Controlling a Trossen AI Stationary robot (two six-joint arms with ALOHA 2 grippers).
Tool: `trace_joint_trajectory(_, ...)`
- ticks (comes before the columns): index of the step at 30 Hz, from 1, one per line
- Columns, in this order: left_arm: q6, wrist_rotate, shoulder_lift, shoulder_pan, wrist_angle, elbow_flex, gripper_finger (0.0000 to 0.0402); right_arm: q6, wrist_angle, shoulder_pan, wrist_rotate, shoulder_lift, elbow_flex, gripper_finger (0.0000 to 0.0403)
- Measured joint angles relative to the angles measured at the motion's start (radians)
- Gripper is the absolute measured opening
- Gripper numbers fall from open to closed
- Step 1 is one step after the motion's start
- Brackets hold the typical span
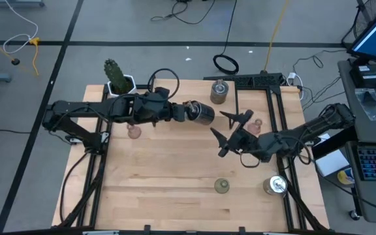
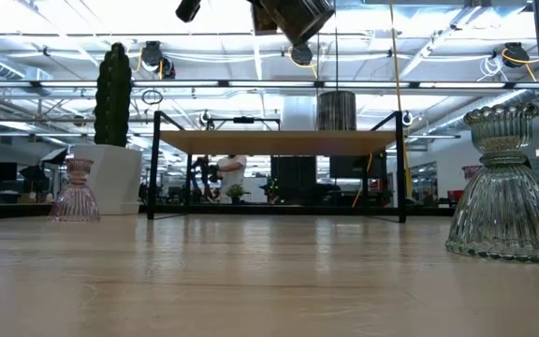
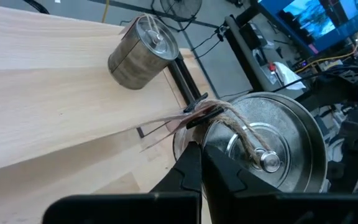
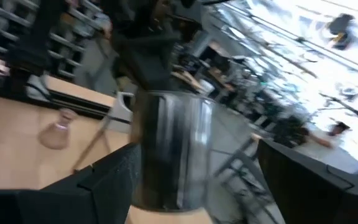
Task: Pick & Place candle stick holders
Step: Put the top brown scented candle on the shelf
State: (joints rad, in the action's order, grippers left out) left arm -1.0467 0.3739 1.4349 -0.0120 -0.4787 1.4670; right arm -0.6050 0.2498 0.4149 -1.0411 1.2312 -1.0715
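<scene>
I see a silver holder [image 1: 202, 113] up in the air over the middle of the table [image 1: 175, 176], held tight by my left gripper [image 1: 187, 112], while my right gripper [image 1: 228, 130] hangs just beside it, open wide and empty.

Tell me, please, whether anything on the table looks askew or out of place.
No holder on the table looks tipped or spilled. The one oddity: the left gripper holds a metal holder aloft on its side, while the right gripper is open beside it.
</scene>
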Motion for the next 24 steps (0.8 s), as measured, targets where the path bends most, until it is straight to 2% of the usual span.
trace_joint_trajectory(4, 0.008, 0.001, 0.0, 0.0, 0.003, 0.0, 0.0, 0.095, -0.096, -0.034, 0.096, 0.0, -0.042, 0.0315)
trace_joint_trajectory(7, 0.015, 0.003, 0.0, 0.0, 0.003, 0.0, 0.0, 0.138, -0.13, -0.059, 0.108, 0.0, -0.046, 0.0315)
trace_joint_trajectory(12, 0.022, 0.009, 0.0, 0.0, 0.012, 0.0, 0.0, 0.202, -0.163, -0.098, 0.235, 0.001, -0.046, 0.0315)
trace_joint_trajectory(17, 0.025, 0.009, 0.0, 0.0, 0.016, 0.0, 0.0, 0.216, -0.169, -0.141, 0.239, 0.007, -0.046, 0.0316)
trace_joint_trajectory(24, 0.05, 0.02, 0.0, 0.0, 0.039, -0.001, 0.0, 0.263, -0.18, -0.204, 0.385, 0.007, -0.046, 0.0316)
